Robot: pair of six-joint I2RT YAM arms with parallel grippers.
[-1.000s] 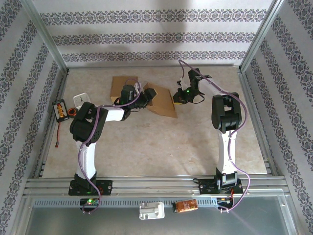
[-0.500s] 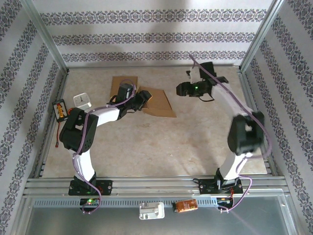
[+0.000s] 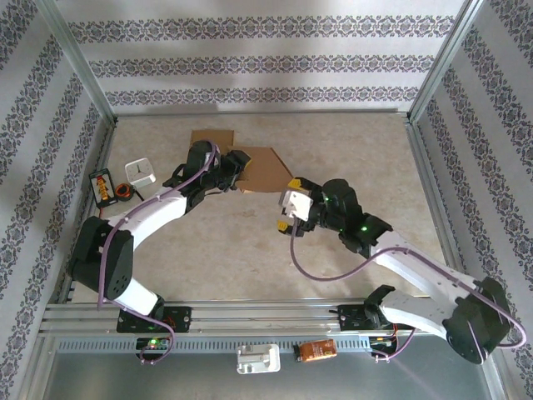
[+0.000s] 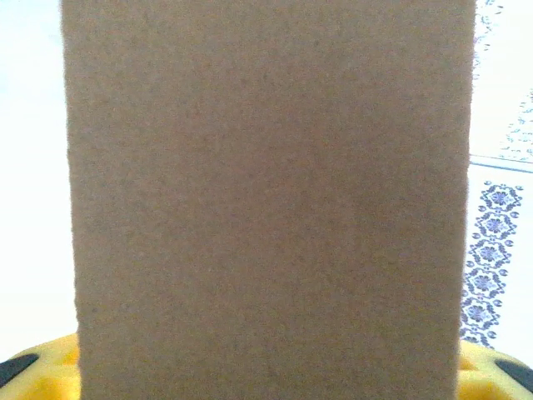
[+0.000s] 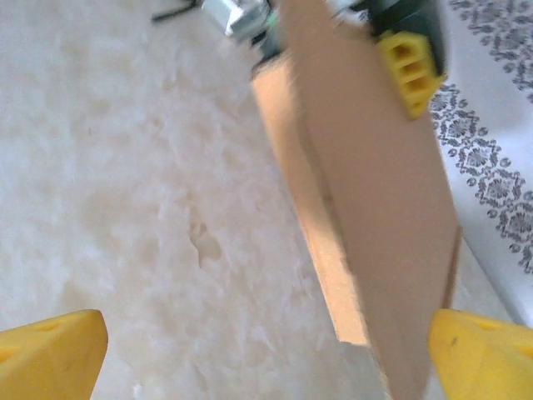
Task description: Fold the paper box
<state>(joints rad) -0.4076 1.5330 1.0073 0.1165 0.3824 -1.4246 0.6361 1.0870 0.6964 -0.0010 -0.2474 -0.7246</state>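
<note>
The paper box is folded brown cardboard held up above the back middle of the table. My left gripper reaches over its left part. In the left wrist view a cardboard panel stands right in front of the camera, spanning from one yellow finger to the other, and the jaws are closed against its sides. My right gripper hovers just off the box's near right corner, open and holding nothing. In the right wrist view the cardboard's raised edge runs past the right fingertip.
A white clock, an orange device and a small ring lie at the left edge. Metal frame posts and patterned walls close in three sides. A white part and an orange part sit on the front rail.
My right arm swung from the back right up and in over the table's middle and its gripper opened wide. The left arm rose, and the cardboard is held higher above the table.
</note>
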